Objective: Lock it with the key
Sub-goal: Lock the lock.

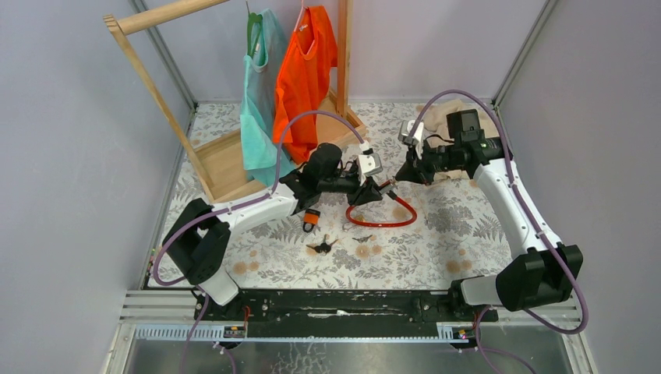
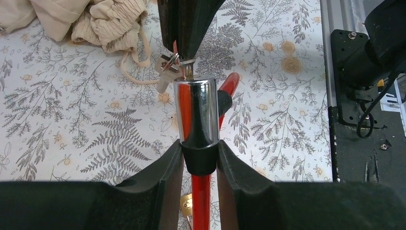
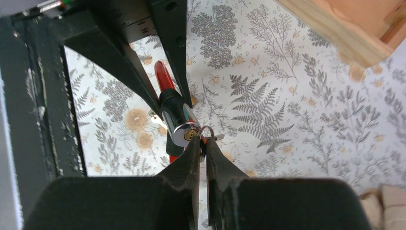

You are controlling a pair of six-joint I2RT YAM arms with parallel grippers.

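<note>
The step in hand is the key at the keyway. The left gripper (image 2: 200,154) is clamped on the black collar of the red cable lock with a polished chrome barrel (image 2: 196,112), holding it off the table at the centre of the left wrist view, with the barrel pointing towards the other arm.

The right gripper (image 3: 202,149) is narrowed almost to nothing on one of the small silver keys on a wire ring (image 2: 168,63). Its tips sit right against the barrel's brass keyhole face (image 3: 190,135). The blade looks seated or nearly so (the fingers hide how deep). A spare key dangles beside the barrel.

In the overhead view the lock's red cable loop (image 1: 382,221) trails down onto the fern-patterned table cover (image 1: 436,249), just below the two grippers.

The next move is probably a wrist roll of the right arm about the barrel's axis, with the left grip braced against the twist. If the key is only partly in, it needs a push home first. A skewed turn could lever the thin key out of the pinch.

There is no container proper. The nearest is the shallow wooden base of the clothes rack (image 1: 226,160) at upper left in the overhead view. I cannot tell what, if anything, lies in it.
</note>
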